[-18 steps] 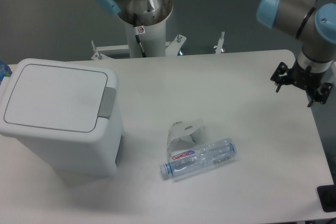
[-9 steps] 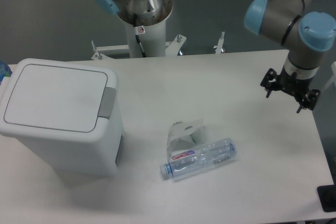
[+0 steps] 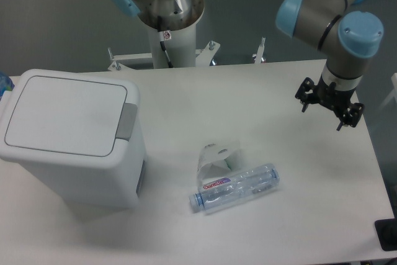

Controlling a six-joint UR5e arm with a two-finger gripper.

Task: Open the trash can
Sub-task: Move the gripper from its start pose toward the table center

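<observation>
Gripper (image 3: 329, 104): fingers spread, empty, above the table's (image 3: 273, 228) right side.
Bin (image 3: 71, 134): far left, lid down, well apart.

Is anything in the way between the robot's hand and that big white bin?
Nothing visible blocks it. The hand hangs over the table's right side, the trash can stands far left, and the bottle lies nearer the camera, off that line.

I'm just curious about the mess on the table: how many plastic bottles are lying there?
1. The clear bottle lies on its side near the table's middle, right of the trash can, just below a small white holder. Anything inside the closed bin is hidden.
</observation>
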